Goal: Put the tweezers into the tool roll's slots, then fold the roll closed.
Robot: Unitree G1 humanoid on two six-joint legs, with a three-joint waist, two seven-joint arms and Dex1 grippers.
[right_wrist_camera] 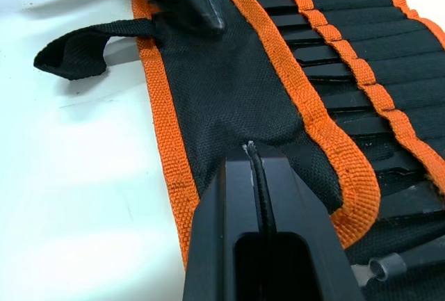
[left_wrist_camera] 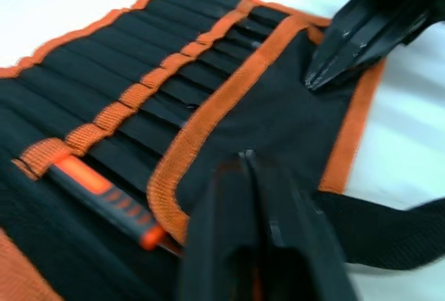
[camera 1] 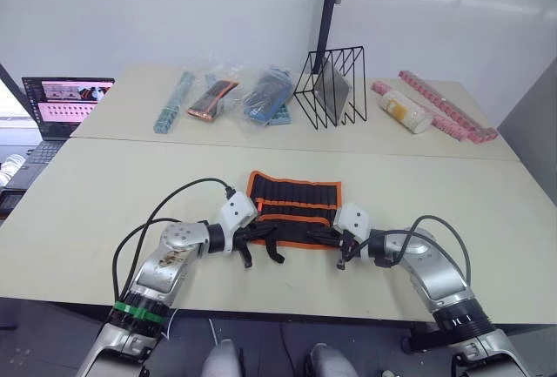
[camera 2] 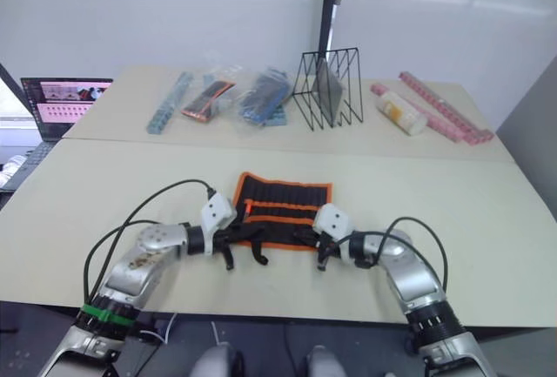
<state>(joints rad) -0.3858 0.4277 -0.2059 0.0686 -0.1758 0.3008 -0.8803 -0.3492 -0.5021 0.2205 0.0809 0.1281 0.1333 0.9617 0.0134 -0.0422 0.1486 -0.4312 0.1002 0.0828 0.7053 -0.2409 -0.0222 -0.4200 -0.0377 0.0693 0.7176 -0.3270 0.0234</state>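
Beige table (camera 1: 104, 203), laptop (camera 1: 61, 107) far-left.

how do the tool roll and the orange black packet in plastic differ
The tool roll lies spread open on the near table between both tools, its slots exposed. The packet lies on the far table, sealed in clear plastic, and is narrower. Both are black with orange.

You face pale beige counter (camera 1: 104, 194), second counter (camera 1: 418, 133) butted behind it, seam between running across. White wall (camera 1: 174, 11) behind, soft daylight glare on it. Dark vertical post (camera 1: 329, 7) rises at centre back. Laptop (camera 1: 65, 103) with lit screen sits off your left on lower dark surface. Grey panel (camera 1: 535, 129) at far right.
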